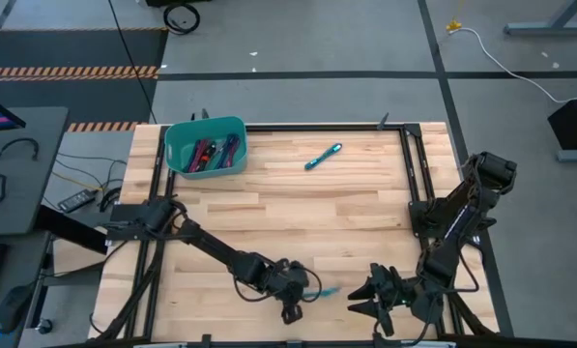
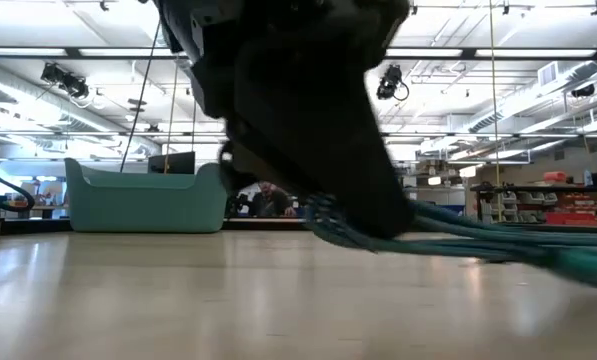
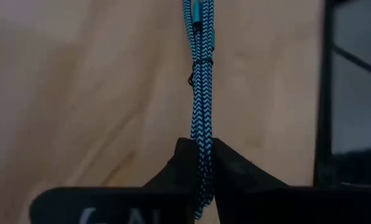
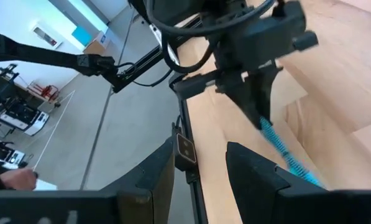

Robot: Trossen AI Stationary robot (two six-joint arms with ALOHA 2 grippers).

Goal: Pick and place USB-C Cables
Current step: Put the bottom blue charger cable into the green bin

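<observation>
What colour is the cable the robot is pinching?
Teal and black zigzag weave on the cable, clearest in the left wrist view, pinched by the left gripper.

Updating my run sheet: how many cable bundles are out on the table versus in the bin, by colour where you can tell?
Teal cable in left end effector: 1
Teal cable loose on table: 1
Cables in teal bin: several, dark and reddish, count unclear
Total on table: 2

Teal braided cable (image 3: 201, 112), pinched endwise
</observation>
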